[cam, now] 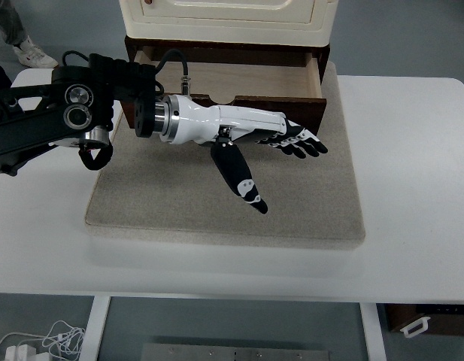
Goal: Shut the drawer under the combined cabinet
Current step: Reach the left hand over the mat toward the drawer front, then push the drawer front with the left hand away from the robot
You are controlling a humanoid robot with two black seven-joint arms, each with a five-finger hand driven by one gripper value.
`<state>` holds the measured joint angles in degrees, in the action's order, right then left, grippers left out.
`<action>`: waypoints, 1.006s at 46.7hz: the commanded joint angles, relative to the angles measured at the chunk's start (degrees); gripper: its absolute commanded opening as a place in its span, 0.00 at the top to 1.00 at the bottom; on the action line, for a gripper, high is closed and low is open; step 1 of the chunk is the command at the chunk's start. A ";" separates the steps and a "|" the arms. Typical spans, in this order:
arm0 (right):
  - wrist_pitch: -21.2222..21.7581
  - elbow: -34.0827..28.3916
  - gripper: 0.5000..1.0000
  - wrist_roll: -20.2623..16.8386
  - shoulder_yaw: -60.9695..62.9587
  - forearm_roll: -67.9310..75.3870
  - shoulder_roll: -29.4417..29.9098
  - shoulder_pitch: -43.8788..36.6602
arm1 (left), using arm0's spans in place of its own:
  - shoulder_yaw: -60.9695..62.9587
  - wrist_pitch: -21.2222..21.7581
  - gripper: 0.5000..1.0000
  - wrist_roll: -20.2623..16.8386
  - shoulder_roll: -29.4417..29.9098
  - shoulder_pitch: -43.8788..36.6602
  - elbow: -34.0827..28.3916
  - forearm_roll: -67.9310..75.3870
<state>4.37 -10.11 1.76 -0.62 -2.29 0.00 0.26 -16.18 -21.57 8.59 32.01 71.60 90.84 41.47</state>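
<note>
Left hand is flat and relaxed, fingers stretched out, thumb hanging down, holding nothing, right in front of the drawer. Drawer's pulled open under the cream cabinet, sitting on a beige mat on the white table.

My left hand reaches in from the left, its fingers stretched out flat toward the right, just before the front panel of the drawer. The drawer stands pulled out toward me from under the cabinet, which sits at the far edge of the mat. The mat lies on the table, and my hand hangs over its middle. Beyond the table's far left corner, a person's shoe rests on the floor. Cables lie below the table's near edge, at left.
</note>
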 commanded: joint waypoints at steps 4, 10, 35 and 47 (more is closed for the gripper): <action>0.02 0.00 0.10 0.00 0.00 0.01 0.00 0.00 | 2.38 -0.23 0.00 3.09 0.07 0.03 0.03 0.10; 0.02 0.00 0.10 0.00 0.00 0.01 0.00 0.00 | 2.65 -0.23 0.00 5.91 0.07 0.12 0.03 0.19; 0.02 0.00 0.10 0.00 0.00 0.01 0.00 0.00 | 2.38 -5.41 0.00 19.97 -0.02 0.47 -2.42 -0.25; 0.02 0.00 0.10 0.00 0.00 0.01 0.00 0.00 | 1.59 -5.68 0.00 25.24 -2.48 0.82 -5.24 -0.95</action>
<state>4.40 -10.11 1.76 -0.62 -2.29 0.00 0.26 -14.04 -27.39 32.51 30.22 72.15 86.60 40.56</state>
